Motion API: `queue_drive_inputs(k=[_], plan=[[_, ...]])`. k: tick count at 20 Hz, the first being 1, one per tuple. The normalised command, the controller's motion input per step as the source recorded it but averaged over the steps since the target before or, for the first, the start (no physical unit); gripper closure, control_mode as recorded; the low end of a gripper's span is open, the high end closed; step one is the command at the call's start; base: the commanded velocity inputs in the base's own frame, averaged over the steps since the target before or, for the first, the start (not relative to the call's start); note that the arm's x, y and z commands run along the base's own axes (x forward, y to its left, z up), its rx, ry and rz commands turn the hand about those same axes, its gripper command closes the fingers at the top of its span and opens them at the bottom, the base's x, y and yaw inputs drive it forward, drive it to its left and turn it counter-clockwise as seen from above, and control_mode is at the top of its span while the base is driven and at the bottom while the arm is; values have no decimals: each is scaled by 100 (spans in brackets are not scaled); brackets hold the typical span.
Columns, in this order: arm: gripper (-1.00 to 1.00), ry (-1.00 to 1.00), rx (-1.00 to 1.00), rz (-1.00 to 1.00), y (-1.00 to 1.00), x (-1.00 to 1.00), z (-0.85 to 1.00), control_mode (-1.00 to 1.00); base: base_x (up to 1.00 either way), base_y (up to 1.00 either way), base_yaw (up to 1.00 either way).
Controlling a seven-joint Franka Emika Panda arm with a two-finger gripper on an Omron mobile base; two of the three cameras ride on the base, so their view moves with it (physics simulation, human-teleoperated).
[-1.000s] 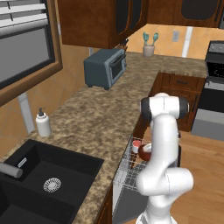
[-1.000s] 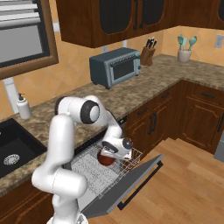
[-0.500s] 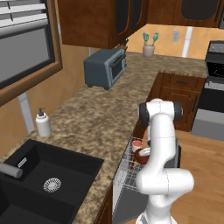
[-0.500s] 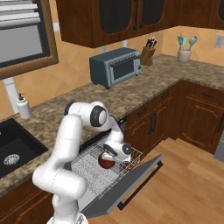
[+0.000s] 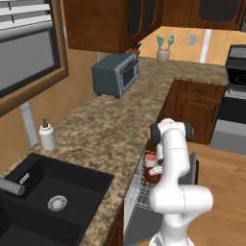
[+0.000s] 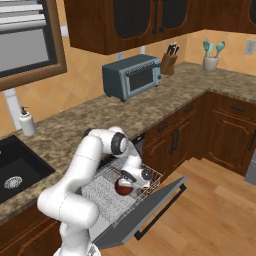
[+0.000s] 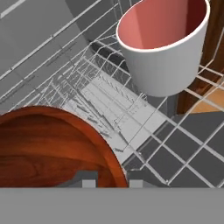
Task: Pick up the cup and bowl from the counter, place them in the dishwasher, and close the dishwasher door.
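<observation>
The dishwasher door (image 6: 150,209) hangs open below the counter (image 6: 75,122), with the grey wire rack (image 6: 102,192) pulled out over it. My gripper (image 6: 128,182) is shut on the rim of the dark reddish-brown bowl (image 6: 121,187), holding it low over the rack. In the hand view the bowl (image 7: 48,144) sits at the lower left, its rim between my gripper (image 7: 113,180) fingers. The cup (image 7: 164,43) stands upright in the rack just beyond it, red inside and pale outside. In the left base view the cup (image 5: 150,160) sits above the bowl (image 5: 152,176), beside my arm.
A grey toaster oven (image 6: 132,76) stands on the counter at the back, with a knife block (image 6: 169,60) and a utensil jar (image 6: 211,60) further along. A soap dispenser (image 5: 47,136) stands by the black sink (image 5: 48,202). The stove (image 5: 235,110) is at the far right, beyond the wooden floor.
My arm has folded down and carried the bowl a little lower toward the rack. The cup and the door have not moved.
</observation>
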Motion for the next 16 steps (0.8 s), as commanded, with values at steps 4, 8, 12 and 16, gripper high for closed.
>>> queue_drive_inputs(k=[4,8,12,16], plan=[[100,3,0,2,0,25,-79,-100,0,0,0],[100,6,0,0,0,32,-87,-100,0,0,0],[-100,-2,2,0,-33,0,-53,-100,0,0,0],[-100,-18,2,1,-5,-18,28,-100,0,0,0]])
